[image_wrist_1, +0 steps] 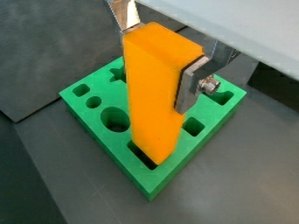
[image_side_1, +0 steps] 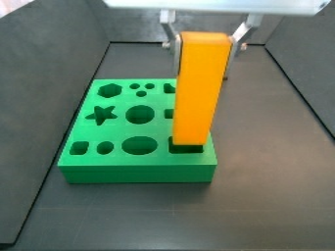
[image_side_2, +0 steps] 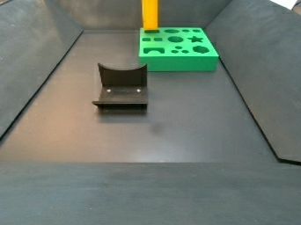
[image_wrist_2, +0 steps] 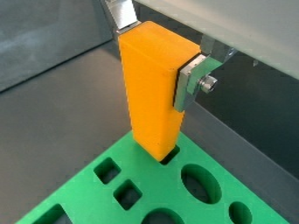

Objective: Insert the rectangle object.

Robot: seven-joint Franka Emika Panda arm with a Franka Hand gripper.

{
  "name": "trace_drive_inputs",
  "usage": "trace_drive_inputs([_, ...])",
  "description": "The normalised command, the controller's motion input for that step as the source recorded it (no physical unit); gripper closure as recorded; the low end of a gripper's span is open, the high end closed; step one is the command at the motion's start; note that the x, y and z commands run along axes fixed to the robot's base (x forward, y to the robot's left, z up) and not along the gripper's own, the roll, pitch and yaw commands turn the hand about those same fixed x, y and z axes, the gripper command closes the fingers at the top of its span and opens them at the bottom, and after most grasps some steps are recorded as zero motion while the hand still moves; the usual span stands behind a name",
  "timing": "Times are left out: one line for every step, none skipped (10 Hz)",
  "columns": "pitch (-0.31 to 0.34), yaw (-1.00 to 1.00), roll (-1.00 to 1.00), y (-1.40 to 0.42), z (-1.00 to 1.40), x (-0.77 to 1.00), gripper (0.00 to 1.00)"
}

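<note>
The rectangle object (image_wrist_1: 155, 96) is a tall orange-yellow block, also in a wrist view (image_wrist_2: 152, 96). It stands upright with its lower end just over a rectangular hole at a corner of the green board (image_wrist_1: 111, 144). My gripper (image_wrist_1: 156, 66) is shut on the block's upper part, one finger plate (image_wrist_1: 191, 80) on each side. It shows the same way in a wrist view (image_wrist_2: 152, 63). In a side view the gripper (image_side_1: 203, 41) holds the block (image_side_1: 199, 93) over the board's (image_side_1: 131, 162) near right corner. The block (image_side_2: 150, 13) and board (image_side_2: 179, 54) stand far back in a side view.
The green board has several other shaped holes, among them a star (image_side_1: 102, 116) and a large circle (image_side_1: 139, 147). The dark fixture (image_side_2: 120, 86) stands on the floor, apart from the board. Sloping dark walls (image_side_2: 41, 79) enclose the floor.
</note>
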Motion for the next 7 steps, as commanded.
trace_drive_inputs([0.000,0.07,0.03,-0.11,-0.26,0.00,1.00])
trace_drive_inputs([-0.011,0.06,0.05,-0.21,-0.24,0.00,1.00])
trace_drive_inputs([-0.003,0.05,0.05,-0.32,-0.15,0.00,1.00])
trace_drive_inputs([-0.009,0.06,0.03,-0.24,-0.15,0.00,1.00])
trace_drive_inputs([-0.003,0.05,0.02,-0.10,-0.26,0.00,1.00])
trace_drive_inputs([-0.034,0.01,0.09,-0.15,-0.41,0.00,1.00])
trace_drive_inputs([-0.069,0.00,0.12,-0.22,-0.51,0.00,1.00])
